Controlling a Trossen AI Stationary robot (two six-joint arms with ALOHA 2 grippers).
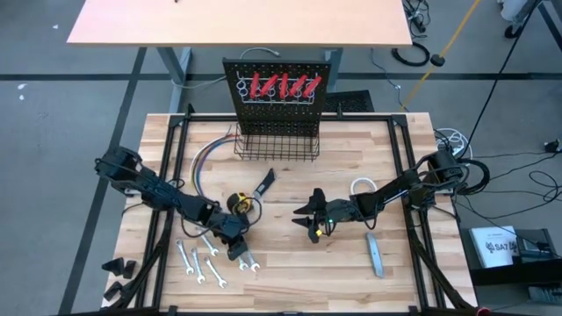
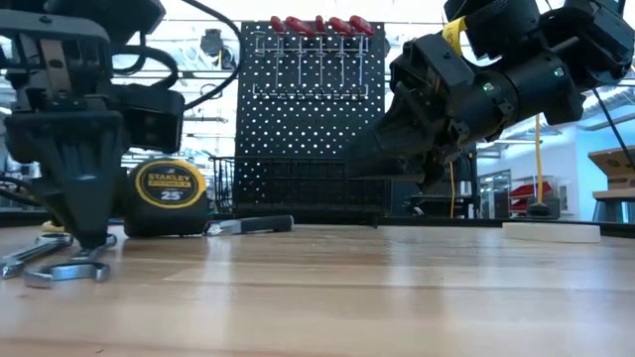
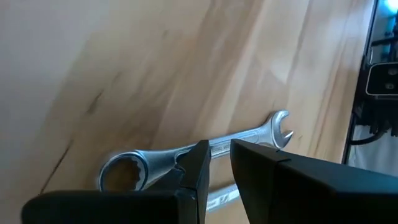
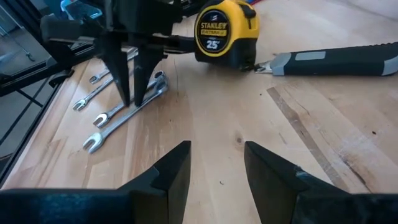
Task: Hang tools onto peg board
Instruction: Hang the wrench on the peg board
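Silver wrench point(image 3: 186, 155) just under your open left gripper point(image 3: 214, 158), its shaft partly hidden; right gripper point(image 4: 216, 163) spread, empty.

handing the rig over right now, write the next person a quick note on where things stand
Left claw: open just above a wrench, fingers over its shank, not lifted.
Right claw: open, empty, hovering mid-table.
Peg board: five red tools hung.
On the table: wrenches, tape measure, knife, tape roll, grey bar.
Left to do: hang all of those.
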